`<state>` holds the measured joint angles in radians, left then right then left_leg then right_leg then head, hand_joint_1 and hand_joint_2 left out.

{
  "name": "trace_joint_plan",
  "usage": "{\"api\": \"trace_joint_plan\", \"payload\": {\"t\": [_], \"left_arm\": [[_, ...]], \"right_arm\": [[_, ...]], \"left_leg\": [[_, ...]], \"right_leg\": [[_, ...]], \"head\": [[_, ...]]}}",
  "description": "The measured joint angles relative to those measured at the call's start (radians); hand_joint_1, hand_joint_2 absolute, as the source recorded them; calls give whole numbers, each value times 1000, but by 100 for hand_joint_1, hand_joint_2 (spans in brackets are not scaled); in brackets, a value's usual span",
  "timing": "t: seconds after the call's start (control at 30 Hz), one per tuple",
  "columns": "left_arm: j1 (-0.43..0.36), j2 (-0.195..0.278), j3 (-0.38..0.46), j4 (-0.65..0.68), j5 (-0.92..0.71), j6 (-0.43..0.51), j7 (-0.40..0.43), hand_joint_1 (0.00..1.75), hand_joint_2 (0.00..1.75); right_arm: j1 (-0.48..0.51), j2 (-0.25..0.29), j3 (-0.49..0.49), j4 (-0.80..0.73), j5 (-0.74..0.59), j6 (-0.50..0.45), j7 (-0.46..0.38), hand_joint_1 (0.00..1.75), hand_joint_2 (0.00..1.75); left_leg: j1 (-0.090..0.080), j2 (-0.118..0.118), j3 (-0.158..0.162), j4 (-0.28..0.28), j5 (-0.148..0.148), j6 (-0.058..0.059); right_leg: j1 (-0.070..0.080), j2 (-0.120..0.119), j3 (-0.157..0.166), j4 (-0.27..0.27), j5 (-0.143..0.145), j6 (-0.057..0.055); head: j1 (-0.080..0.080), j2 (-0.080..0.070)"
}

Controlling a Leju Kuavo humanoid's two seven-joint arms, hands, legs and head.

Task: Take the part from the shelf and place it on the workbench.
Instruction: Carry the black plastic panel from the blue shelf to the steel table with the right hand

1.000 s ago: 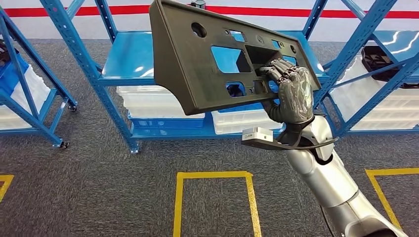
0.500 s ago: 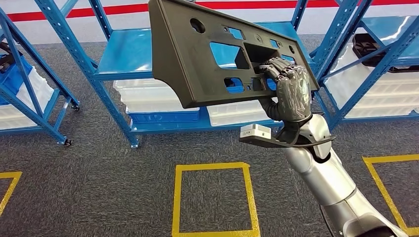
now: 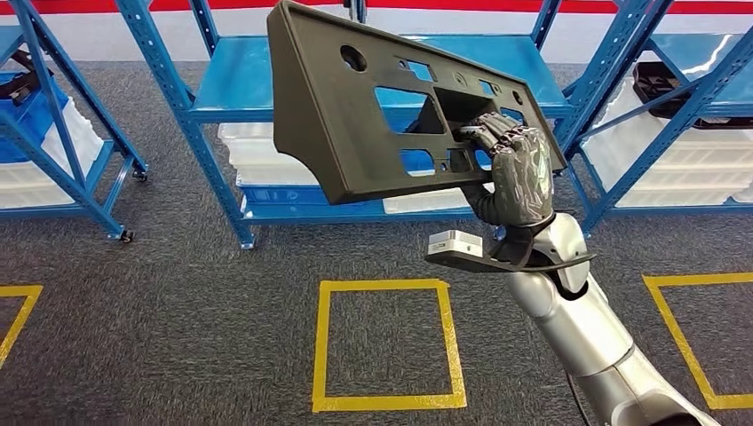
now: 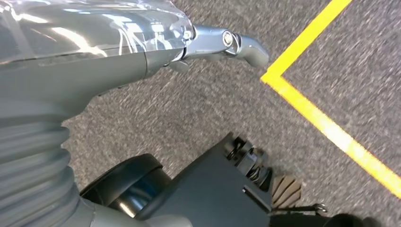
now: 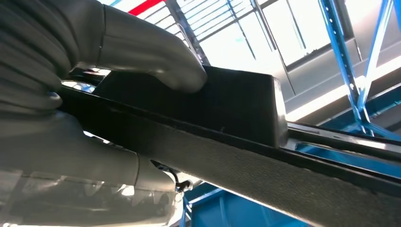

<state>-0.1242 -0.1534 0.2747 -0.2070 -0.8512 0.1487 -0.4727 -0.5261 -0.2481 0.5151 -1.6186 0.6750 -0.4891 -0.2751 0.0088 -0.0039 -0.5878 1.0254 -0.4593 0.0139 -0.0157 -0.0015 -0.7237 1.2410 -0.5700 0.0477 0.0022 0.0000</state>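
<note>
Gripping the dark grey moulded plastic panel [image 3: 373, 115] through a cutout near its right end, the right hand [image 3: 515, 173] is holding it raised before the blue steel shelf [image 3: 240, 89], fingers closed, keeping it clear for carrying.

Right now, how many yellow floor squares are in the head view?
3: a full one at centre, partial ones at the left edge and right edge. Others may lie outside the frame.
</note>
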Motion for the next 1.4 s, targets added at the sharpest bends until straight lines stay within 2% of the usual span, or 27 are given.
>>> {"api": "trace_joint_plan", "payload": {"t": [0.03,0.07,0.1,0.2,0.23,0.27,0.33,0.37,0.43,0.5,0.53,0.57,0.6,0.7,0.77,0.83,0.9,0.93,1.0,1.03,1.07,1.1,1.13,1.2,1.23,1.3,1.4], "left_arm": [[0,0,0,0,1,0,0,0,175],[0,0,0,0,1,1,0,0,175],[0,0,0,0,2,2,0,0,175],[-1,0,0,0,4,8,0,0,175],[-1,0,0,0,4,9,0,0,175],[-1,0,0,0,3,10,1,0,175],[-1,0,0,0,1,11,1,0,175],[0,1,0,0,0,12,2,0,175],[0,1,0,0,-2,14,2,0,175],[0,1,0,0,-2,16,2,0,175],[0,1,0,0,-2,16,2,0,175],[0,1,0,0,-2,16,2,0,175],[0,1,0,0,-2,16,2,0,175],[-2,1,0,0,-2,17,2,0,175],[-2,1,0,0,-2,18,2,0,175],[1,2,0,0,-2,19,1,0,175],[3,2,-1,0,-5,19,-6,0,175],[3,2,-3,0,-8,20,-12,0,175],[4,2,-8,0,-16,31,-21,0,175],[6,2,-11,1,-20,37,-24,0,175],[8,2,-14,1,-23,41,-28,0,175],[9,2,-16,1,-26,43,-34,0,175],[10,2,-19,1,-28,44,-40,0,175],[11,2,-25,1,-32,49,-55,0,175],[11,2,-28,0,-34,53,-62,0,175],[13,2,-32,0,-37,60,-72,0,175],[15,2,-36,1,-41,63,-77,0,175]], "right_arm": [[3,0,-1,2,-2,-1,-2,175,175],[7,0,-2,3,-4,-2,-4,175,175],[12,0,-4,4,-8,-4,-6,175,175],[30,0,-16,3,-25,-17,-17,175,175],[40,0,-22,1,-30,-25,-22,175,175],[53,0,-28,-1,-34,-33,-26,175,175],[83,-1,-39,-5,-41,-47,-35,175,175],[97,-1,-44,-8,-46,-52,-41,175,175],[118,-1,-54,-17,-62,-58,-53,175,175],[136,-1,-62,-24,-78,-57,-62,175,175],[144,0,-64,-26,-85,-56,-64,175,175],[153,0,-65,-28,-90,-55,-65,175,175],[160,0,-66,-29,-94,-54,-67,175,175],[170,1,-73,-35,-98,-54,-72,175,175],[172,1,-78,-39,-91,-56,-77,175,175],[176,2,-80,-41,-82,-58,-81,175,175],[184,2,-82,-42,-74,-61,-82,175,175],[188,2,-85,-43,-71,-63,-82,175,175],[200,2,-92,-45,-68,-68,-83,175,175],[207,2,-95,-45,-70,-71,-84,175,175],[216,2,-99,-45,-74,-73,-86,175,175],[224,2,-102,-47,-81,-75,-90,175,175],[231,2,-105,-49,-89,-76,-94,175,175],[238,3,-110,-57,-110,-76,-107,175,175],[242,3,-113,-62,-122,-77,-113,175,175],[251,3,-117,-69,-144,-76,-125,175,175],[264,4,-121,-81,-163,-76,-138,175,175]], "left_leg": [[0,1,-12,1,9,-1],[1,1,-23,1,17,-2],[2,1,-33,2,24,-4],[3,1,-51,5,41,-18],[2,1,-55,6,47,-24],[1,0,-58,5,53,-30],[2,0,-62,5,62,-41],[3,0,-67,13,51,-45],[6,0,-91,87,-15,-50],[7,0,-129,224,-100,-52],[7,0,-138,276,-124,-53],[7,0,-131,296,-129,-53],[7,0,-105,273,-117,-52],[4,0,26,70,-59,-46],[0,-1,60,2,-51,-42],[-2,-2,54,-5,-45,-35],[1,-1,45,-12,-35,-20],[3,0,40,-15,-29,-14],[3,2,29,-14,-21,-7],[4,3,24,-13,-18,-7],[4,3,21,-13,-16,-8],[5,4,19,-12,-14,-9],[7,4,18,-9,-14,-10],[8,4,13,-4,-15,-18],[6,5,10,0,-15,-23],[3,8,4,3,-11,-35],[4,12,-7,23,-27,-47]], "right_leg": [[0,0,-7,46,-17,1],[-1,0,3,58,-14,2],[-2,0,34,29,3,3],[-4,1,174,-173,52,3],[-3,2,199,-215,55,1],[0,3,206,-232,53,-3],[0,4,197,-232,61,-15],[-3,3,191,-232,67,-23],[-7,1,178,-234,80,-39],[-3,0,163,-233,93,-49],[-2,-1,155,-233,99,-50],[0,-1,147,-232,105,-51],[0,0,139,-232,111,-50],[2,1,120,-227,124,-42],[3,0,112,-226,134,-31],[4,0,106,-226,142,-20],[4,1,91,-203,118,-12],[4,1,74,-165,89,-9],[2,1,27,-41,17,-5],[1,1,8,16,-4,-4],[0,1,2,47,-8,-3],[-2,1,13,40,7,-1],[-4,1,42,-4,36,0],[-7,1,114,-132,88,5],[-6,0,139,-177,98,7],[-3,3,153,-207,90,3],[-9,12,147,-213,85,-15]], "head": [[6,0],[11,0],[15,0],[24,0],[24,0],[24,0],[19,0],[16,0],[5,0],[-9,0],[-13,0],[-16,0],[-20,0],[-30,0],[-31,0],[-30,0],[-26,0],[-20,0],[-3,0],[4,0],[9,0],[13,0],[16,0],[21,0],[23,0],[21,0],[9,0]]}}
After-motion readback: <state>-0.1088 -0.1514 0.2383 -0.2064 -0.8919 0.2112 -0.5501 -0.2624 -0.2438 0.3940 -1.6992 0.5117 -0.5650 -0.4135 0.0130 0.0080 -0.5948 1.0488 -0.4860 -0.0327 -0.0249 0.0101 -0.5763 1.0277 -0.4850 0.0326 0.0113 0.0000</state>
